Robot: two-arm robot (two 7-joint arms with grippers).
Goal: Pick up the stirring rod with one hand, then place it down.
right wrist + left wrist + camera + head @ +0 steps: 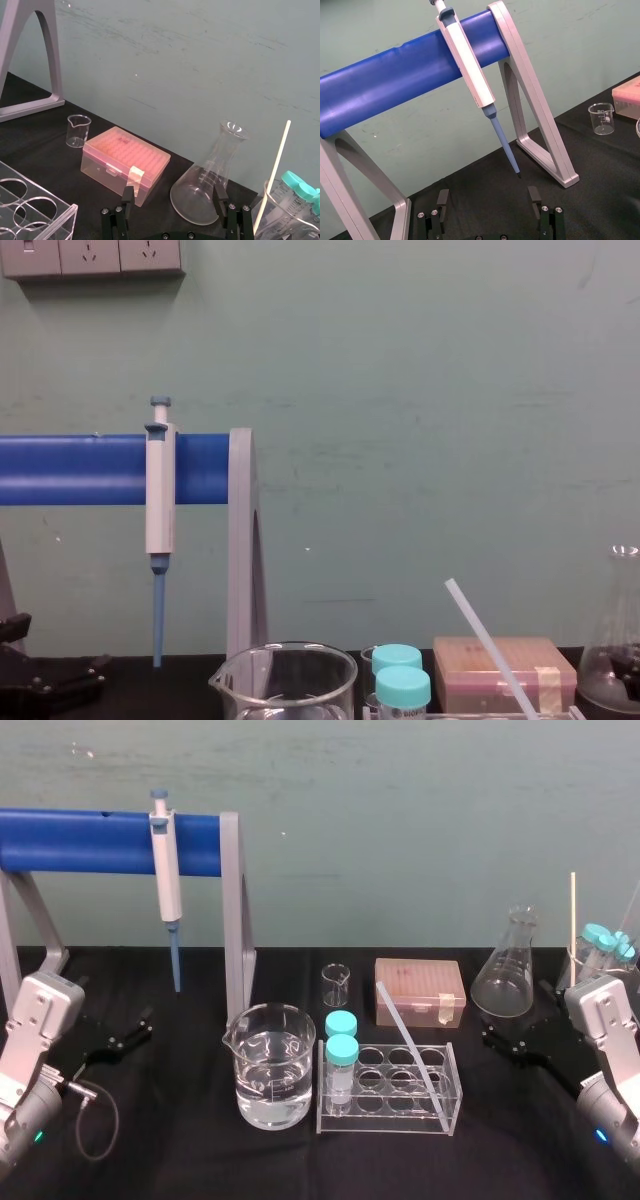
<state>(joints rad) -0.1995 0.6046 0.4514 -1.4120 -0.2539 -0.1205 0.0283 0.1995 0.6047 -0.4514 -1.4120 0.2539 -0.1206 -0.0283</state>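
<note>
Rod (pixel 411 1045) leans tilted in the clear rack (pixel 385 1122) at the middle of the black table (pixel 180 1155), its lower end down in a right-hand well and its upper end slanting up toward the rear left, as the chest view also shows (pixel 489 645). It lies between the two arms and well apart from both sets of jaws. A stand with a blue bar (pixel 90 840) fills the rear left, with a pipette (pixel 166 870) hanging from it. On the right stands a flask (pixel 508 970), and left of the rack, just beside it, a big beaker (pixel 268 1065) of clear liquid. Behind the rack sit a pink box (pixel 420 990) and a small beaker (pixel 336 985); two teal-capped vials (pixel 341 1050) stand at the rack's left end. The left gripper (pixel 125 1030) rests low over the table below the stand, jaws spread and empty, the pipette tip ahead of it in its wrist view (pixel 488 197). The right gripper (pixel 515 1042) sits low in front of the flask, jaws likewise spread and holding nothing (pixel 173 194).
</note>
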